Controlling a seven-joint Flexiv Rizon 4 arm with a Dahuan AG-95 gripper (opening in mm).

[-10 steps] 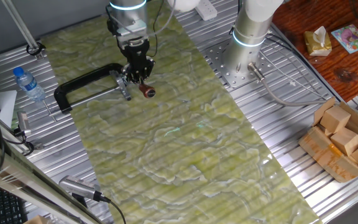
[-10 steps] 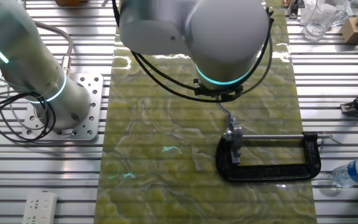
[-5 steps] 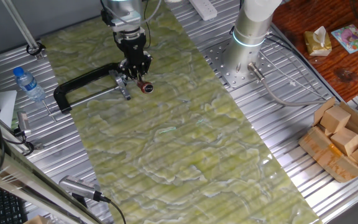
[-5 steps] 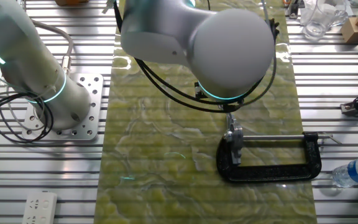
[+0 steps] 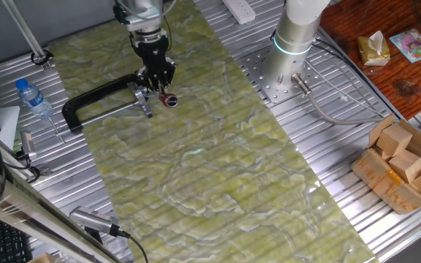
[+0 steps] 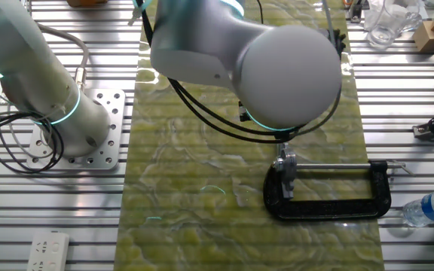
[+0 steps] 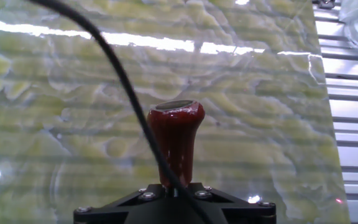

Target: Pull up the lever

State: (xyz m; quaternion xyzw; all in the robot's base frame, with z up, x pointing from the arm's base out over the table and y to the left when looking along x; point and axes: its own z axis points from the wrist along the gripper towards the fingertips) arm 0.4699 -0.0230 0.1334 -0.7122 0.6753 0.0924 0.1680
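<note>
Gripper [image 5: 161,89] clamped on lever [image 5: 168,99], by C-clamp's [image 5: 101,102] screw end, on green mat [image 5: 218,161]. Hand view: red-brown cap [image 7: 175,140] pokes sideways out past fingers, so lever's axis runs across them. Pivot hidden; raising looks like arc upward.

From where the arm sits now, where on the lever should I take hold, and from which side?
Grip the lever on its thin metal shaft just behind the red-brown cap, coming from above. The bulging cap should stop the jaws sliding off as you pull. The gripper already sits there.
</note>
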